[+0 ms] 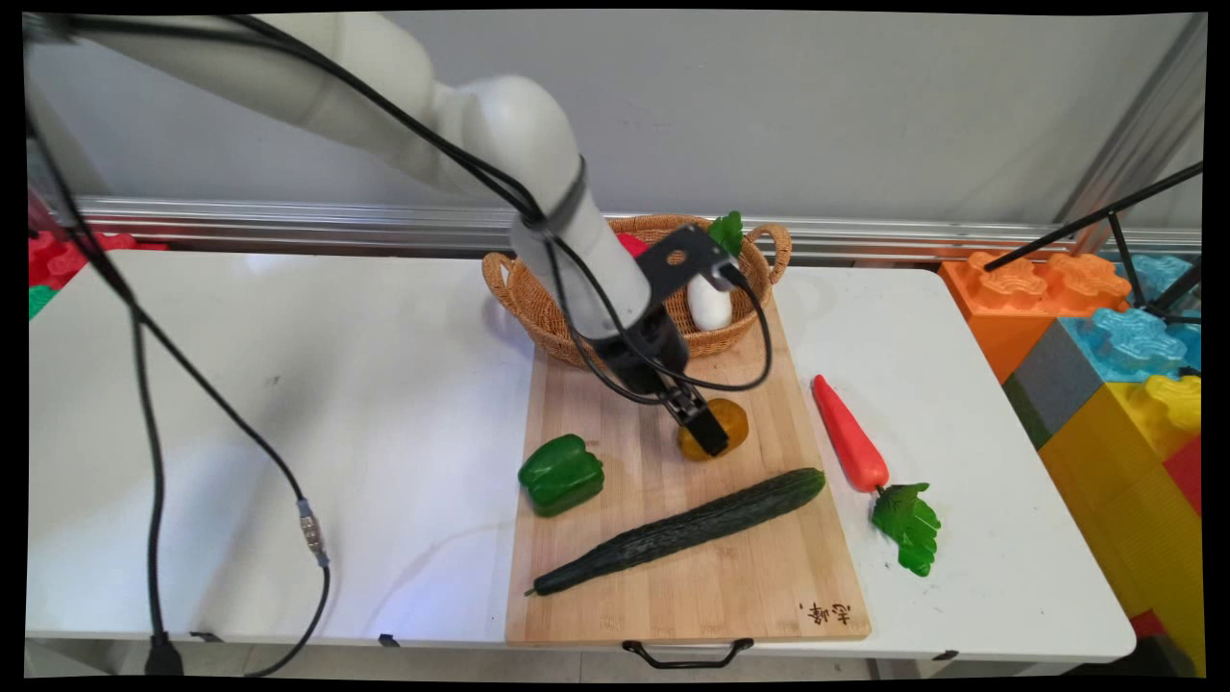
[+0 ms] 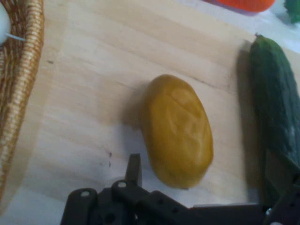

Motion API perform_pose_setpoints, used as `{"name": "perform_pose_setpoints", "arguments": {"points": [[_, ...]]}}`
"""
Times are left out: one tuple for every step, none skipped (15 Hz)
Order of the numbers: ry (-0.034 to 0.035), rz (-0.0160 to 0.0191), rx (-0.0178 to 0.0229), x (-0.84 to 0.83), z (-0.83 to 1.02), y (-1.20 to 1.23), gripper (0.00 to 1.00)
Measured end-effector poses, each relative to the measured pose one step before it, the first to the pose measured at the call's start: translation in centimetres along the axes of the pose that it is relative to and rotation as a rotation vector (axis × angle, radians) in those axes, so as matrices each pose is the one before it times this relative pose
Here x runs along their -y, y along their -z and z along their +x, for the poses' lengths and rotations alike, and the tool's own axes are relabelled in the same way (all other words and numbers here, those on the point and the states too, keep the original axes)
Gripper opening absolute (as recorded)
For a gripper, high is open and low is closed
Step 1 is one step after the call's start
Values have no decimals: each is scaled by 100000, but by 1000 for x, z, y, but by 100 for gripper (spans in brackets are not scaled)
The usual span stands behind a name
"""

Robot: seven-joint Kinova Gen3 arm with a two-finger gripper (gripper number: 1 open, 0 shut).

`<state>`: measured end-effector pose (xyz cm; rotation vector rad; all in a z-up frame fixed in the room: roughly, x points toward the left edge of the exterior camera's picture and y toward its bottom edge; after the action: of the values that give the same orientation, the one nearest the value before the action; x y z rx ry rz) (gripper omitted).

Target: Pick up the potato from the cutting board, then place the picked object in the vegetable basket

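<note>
We see a wooden board (image 1: 673,577) at the table's (image 1: 288,384) front edge. A long cucumber (image 1: 682,529) lies slanting across the board. A yellow potato (image 1: 735,418) lies near the board's middle. A green pepper (image 1: 562,473) sits on the board's left edge. A carrot (image 1: 850,447) with green leaves lies on the table just past the board's right edge. A basket (image 1: 538,308) sits on the board's back edge, with a white radish (image 1: 709,303) inside. Big toy blocks (image 1: 1105,365) stand past the table's right edge.
</note>
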<state>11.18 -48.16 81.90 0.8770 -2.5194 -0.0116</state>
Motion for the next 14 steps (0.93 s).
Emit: {"name": "perform_pose_setpoints", "arguments": {"points": [[512,396,-64,40,244,-977,100],[411,501,-120,41,269,-885,100],[419,568,-95,55,232,-774,100],[345,567,-97,70,187,-567,100],[198,453,-9,43,170,-529,0],[-10,221,-11,7,128,-301,0],[-240,80,64,-26,177,-305,0],[-101,17,16,-3,61,-63,0],[-132,-20,-6,5,76,47,0],[-118,-72,6,3,61,255,0],[-86,3,-160,16,89,397,0],[-177,-92,-331,-25,184,735,0],[-136,-27,-330,-22,148,563,0],[-269,147,-818,-25,279,1016,0]]}}
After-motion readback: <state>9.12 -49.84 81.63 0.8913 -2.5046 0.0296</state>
